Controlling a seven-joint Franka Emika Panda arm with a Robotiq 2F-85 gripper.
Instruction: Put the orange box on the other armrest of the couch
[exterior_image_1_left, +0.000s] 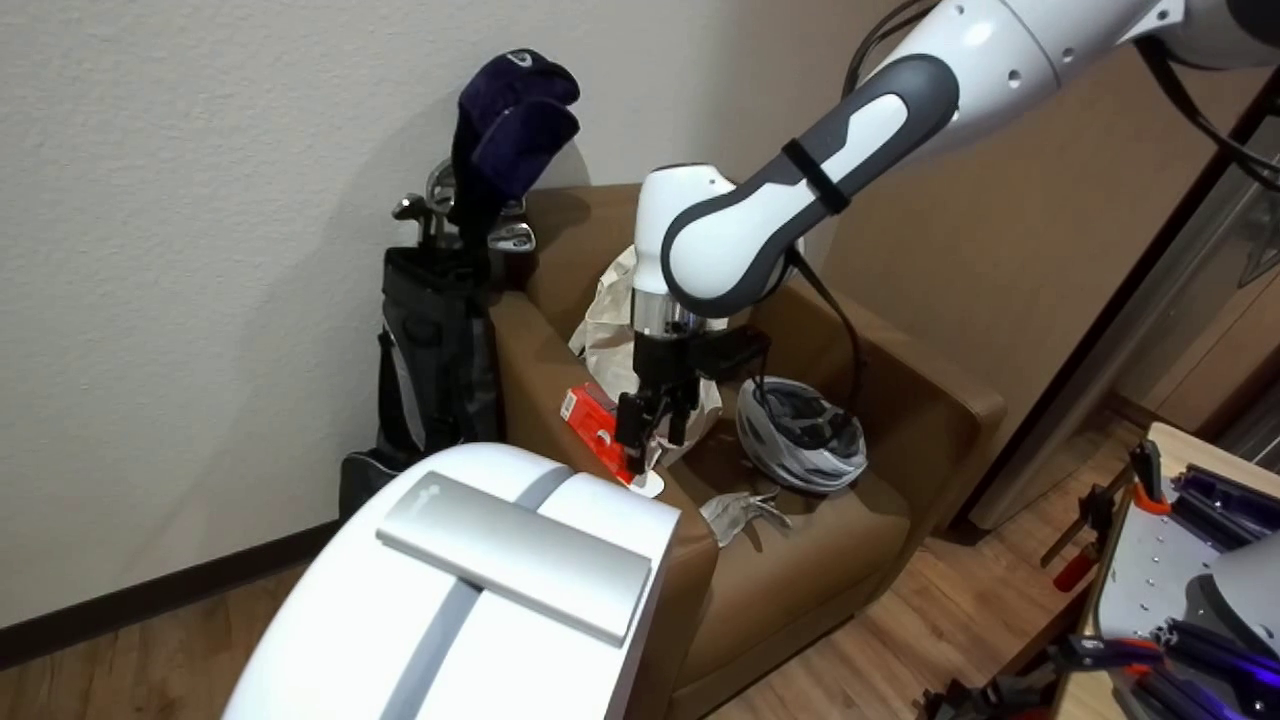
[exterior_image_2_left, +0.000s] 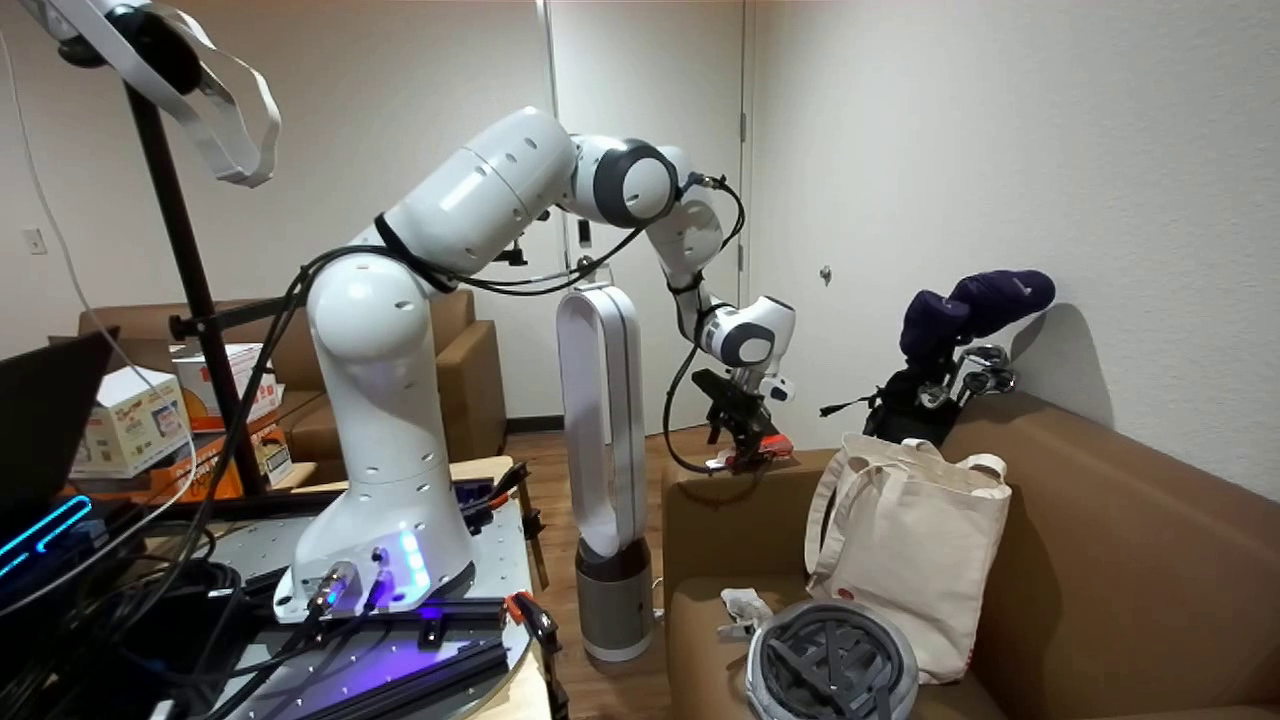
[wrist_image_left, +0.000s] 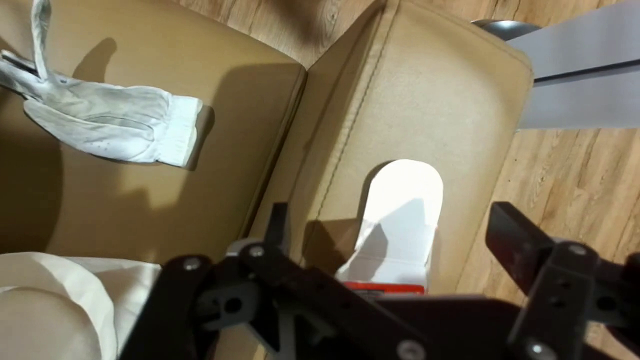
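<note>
Jaws of blk gripper (wrist_image_left: 392, 225) wide, above tan-brown upholstered armrest (wrist_image_left: 445, 105). On armrest: flat rectangular red-orange cardboard box (exterior_image_1_left: 596, 428) w/ white markings, rounded white flap (wrist_image_left: 406, 192) open; long axis approx. along armrest, flap twd its front.

A cream cloth bag (exterior_image_2_left: 910, 550) stands upright beside a grey helmet (exterior_image_2_left: 832, 665) whose strapped inside shows; a whitish glove (wrist_image_left: 115, 120) lies near the helmet. A black golf bag (exterior_image_1_left: 445, 350) with purple headcovers (exterior_image_1_left: 520, 120) stands by the pale wall (exterior_image_1_left: 200, 220). A bladeless fan (exterior_image_2_left: 627, 470) stands on the wood floor (exterior_image_2_left: 545, 450), and printed cartons (exterior_image_2_left: 118, 430) sit stacked near a brown sofa (exterior_image_2_left: 470, 390).
</note>
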